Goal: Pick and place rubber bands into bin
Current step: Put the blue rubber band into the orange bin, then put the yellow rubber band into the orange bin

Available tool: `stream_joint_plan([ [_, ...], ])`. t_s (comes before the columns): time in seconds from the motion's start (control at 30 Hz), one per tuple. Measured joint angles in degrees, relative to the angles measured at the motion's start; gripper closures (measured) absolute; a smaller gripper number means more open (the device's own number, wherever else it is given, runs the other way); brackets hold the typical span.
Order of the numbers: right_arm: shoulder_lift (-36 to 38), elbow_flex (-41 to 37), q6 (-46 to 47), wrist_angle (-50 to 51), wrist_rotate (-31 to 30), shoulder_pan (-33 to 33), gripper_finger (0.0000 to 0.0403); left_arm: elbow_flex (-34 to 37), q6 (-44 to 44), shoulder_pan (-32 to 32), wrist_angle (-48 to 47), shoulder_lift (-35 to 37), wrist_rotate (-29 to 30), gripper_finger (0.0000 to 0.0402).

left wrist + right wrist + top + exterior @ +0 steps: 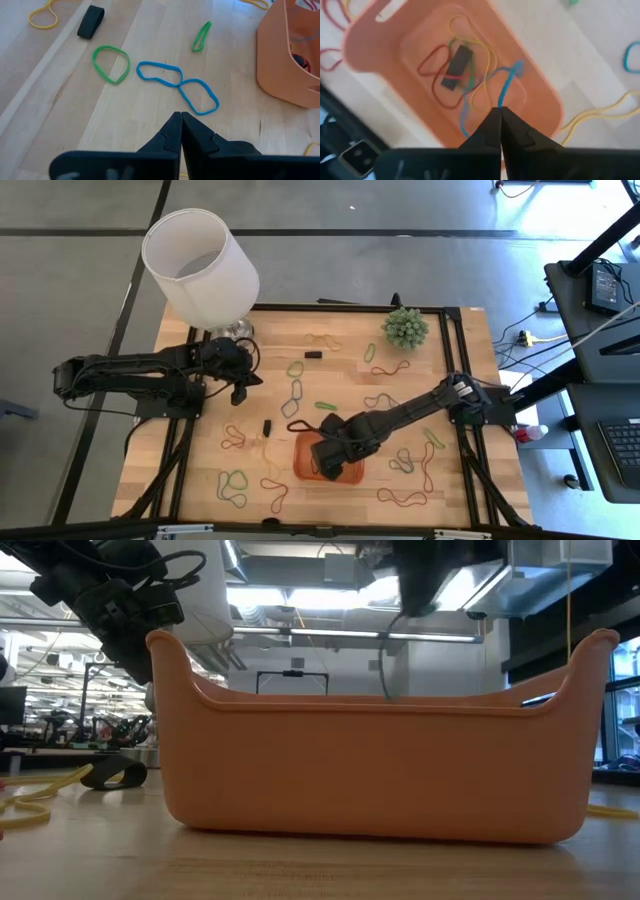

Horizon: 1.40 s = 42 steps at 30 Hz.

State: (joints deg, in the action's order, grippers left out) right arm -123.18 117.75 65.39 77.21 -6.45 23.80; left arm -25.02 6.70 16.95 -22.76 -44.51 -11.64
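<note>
The wooden table (200, 470) takes up most of the floor here, with a big white lampshade (200, 265) standing at its far left corner and a small green plant (405, 326) at the far right.

The bin (305, 457) sits toward the near edge, about midway across. It is a shallow orange plastic tray with rounded corners and raised ends; up close its side wall (370, 770) is smooth and matte, with no label or writing that I can make out. Inside it (385, 45) lie several loops in red, yellow and blue, tangled around a small black piece (456, 67).

The right gripper (328, 463) hangs directly over the bin, fingers pinched tight on a blue rubber band (506, 86) that dangles from the tips down into the tray.

The left gripper (240, 393) hovers over the left part of the table, well clear of the bin, its fingers (172, 131) pressed together and empty. Just ahead of it on the wood lie 2 blue bands (177, 86) touching end to end, a green loop (110, 63), a narrower green one (201, 36) and a black piece (90, 21).

More rubber bands (235, 485) in green, red, yellow and dark colours are scattered flat across the table on all sides of the bin.
</note>
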Motion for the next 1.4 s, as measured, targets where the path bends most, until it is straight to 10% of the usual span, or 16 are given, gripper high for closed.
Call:
stream_joint_plan([
  [0.83, -2.3, -20.4, -1.1, -23.8, 5.5, -1.4, 0.04, 0.0, 0.0, 0.0, -0.9, 0.0, 0.0, 0.04],
  [1.4, -2.3, -20.1, -1.4, -25.8, 7.7, -1.4, 0.0289, 0.0, 0.0, 0.0, -0.9, 0.0, 0.2, 0.0396],
])
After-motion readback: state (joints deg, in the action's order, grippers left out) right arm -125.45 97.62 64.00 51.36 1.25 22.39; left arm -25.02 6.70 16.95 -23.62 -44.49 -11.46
